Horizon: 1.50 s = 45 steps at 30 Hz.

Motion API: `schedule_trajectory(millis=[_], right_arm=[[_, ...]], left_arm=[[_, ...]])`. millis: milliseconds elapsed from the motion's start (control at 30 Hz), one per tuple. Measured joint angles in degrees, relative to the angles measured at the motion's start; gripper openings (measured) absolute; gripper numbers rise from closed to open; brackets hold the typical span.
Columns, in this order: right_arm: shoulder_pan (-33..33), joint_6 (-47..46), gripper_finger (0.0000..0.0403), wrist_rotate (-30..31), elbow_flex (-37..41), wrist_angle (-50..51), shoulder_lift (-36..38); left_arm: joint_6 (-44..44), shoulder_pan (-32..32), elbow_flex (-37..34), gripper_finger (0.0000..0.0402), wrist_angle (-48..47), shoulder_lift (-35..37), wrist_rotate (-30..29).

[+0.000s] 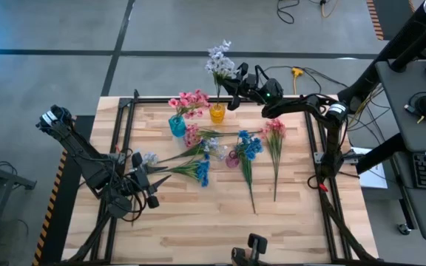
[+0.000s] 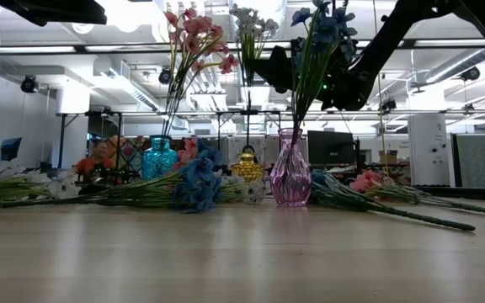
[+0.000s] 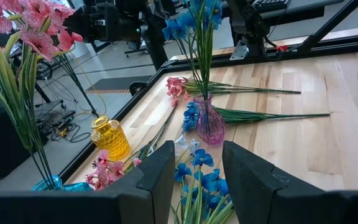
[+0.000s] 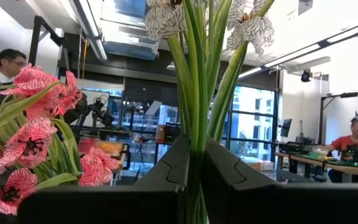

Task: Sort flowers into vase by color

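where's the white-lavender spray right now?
In the high view, the white-lavender spray stands at the table's far edge, stems held in the right gripper just above the yellow vase, right of the pink flowers in the teal vase.

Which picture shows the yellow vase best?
The left wrist view: the yellow vase stands whole and unblocked there. From above it is a small spot beneath white flowers. The low view partly hides its base behind flowers. The right wrist view misses it.
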<state>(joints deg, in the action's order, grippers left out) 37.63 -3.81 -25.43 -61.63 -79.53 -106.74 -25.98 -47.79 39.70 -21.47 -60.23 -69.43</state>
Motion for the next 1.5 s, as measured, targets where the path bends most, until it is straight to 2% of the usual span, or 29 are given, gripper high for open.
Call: schedule_trajectory(millis=[967, 1500], right_arm=[[0.0, 1.3, 0.0021, 1.4, 0.0, 2.6, 0.0], [0.0, 0.9, 0.0117, 1.4, 0.0, 2.6, 0.1]], left_arm=[[0.2, 0.0, 0.0, 0.0119, 0.0, 0.0, 0.0], [0.5, 0.0, 0.0, 0.0119, 0.0, 0.0, 0.0]])
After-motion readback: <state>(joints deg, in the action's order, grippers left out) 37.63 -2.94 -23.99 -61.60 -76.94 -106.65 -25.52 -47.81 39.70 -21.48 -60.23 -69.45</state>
